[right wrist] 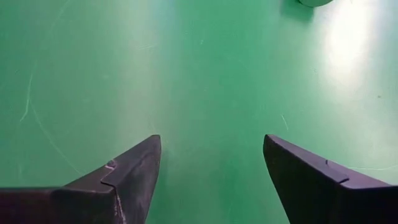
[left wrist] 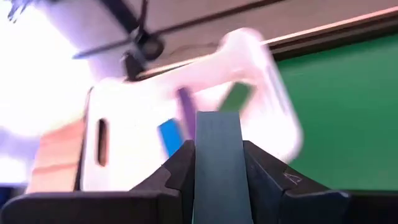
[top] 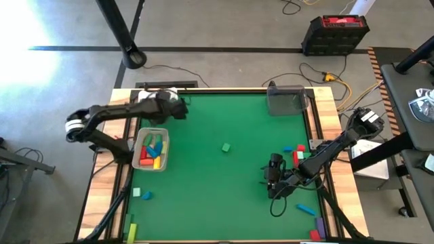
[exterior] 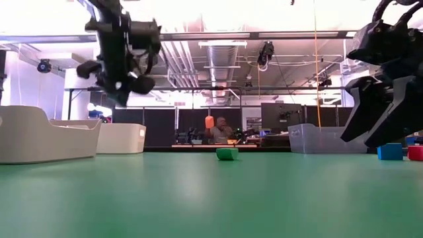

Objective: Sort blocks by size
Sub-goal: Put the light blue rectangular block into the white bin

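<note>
1. Right gripper [right wrist: 211, 174] low over bare green mat [top: 217, 196], fingers spread wide, nothing between them. From above it sits at the table's right side [top: 274, 177].
2. Left gripper [left wrist: 217, 155] clamped on a dark teal bar [left wrist: 217, 168], hanging above the back-left of the table [top: 173, 107], over a white tray [left wrist: 186, 118].
3. That tray shows blue, purple and green blocks inside, blurred.
4. A second tray [top: 137, 152] at the left holds red, yellow, blue and green blocks [top: 152, 152].
5. One green cube [top: 225, 146] alone mid-mat.
6. Red and blue blocks [top: 297, 153] just beside the right arm; others lie loose at the front-left [top: 141, 194] and front-right [top: 308, 210].
7. Clear bin [top: 285, 102] at the back edge.
</note>
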Motion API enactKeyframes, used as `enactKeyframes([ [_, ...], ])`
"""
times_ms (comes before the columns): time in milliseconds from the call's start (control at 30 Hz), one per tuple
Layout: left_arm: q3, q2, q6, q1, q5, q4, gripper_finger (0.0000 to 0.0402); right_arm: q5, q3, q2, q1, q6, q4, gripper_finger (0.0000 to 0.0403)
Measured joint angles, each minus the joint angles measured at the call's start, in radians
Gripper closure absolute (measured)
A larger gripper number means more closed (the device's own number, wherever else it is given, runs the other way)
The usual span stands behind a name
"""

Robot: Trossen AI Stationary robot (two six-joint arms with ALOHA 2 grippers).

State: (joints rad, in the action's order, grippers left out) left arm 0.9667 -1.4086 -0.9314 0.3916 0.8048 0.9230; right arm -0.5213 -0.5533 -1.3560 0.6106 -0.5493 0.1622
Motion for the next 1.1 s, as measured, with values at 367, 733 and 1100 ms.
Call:
enactKeyframes([
  [367,0.013,-0.101,0.208,0.361,-0.22,-0.142,0.0319,-0.003,0.0,0.0,0.0,-0.008,-0.003,0.0148],
  [733,0.133,-0.279,0.293,0.487,-0.377,-0.146,0.0319,-0.002,0.002,-0.001,0.0,-0.019,0.014,0.0161],
  [1100,0.193,-0.396,0.3,0.574,-0.538,-0.149,0.0319,0.03,0.004,-0.001,0.0,-0.044,0.023,0.0148],
])
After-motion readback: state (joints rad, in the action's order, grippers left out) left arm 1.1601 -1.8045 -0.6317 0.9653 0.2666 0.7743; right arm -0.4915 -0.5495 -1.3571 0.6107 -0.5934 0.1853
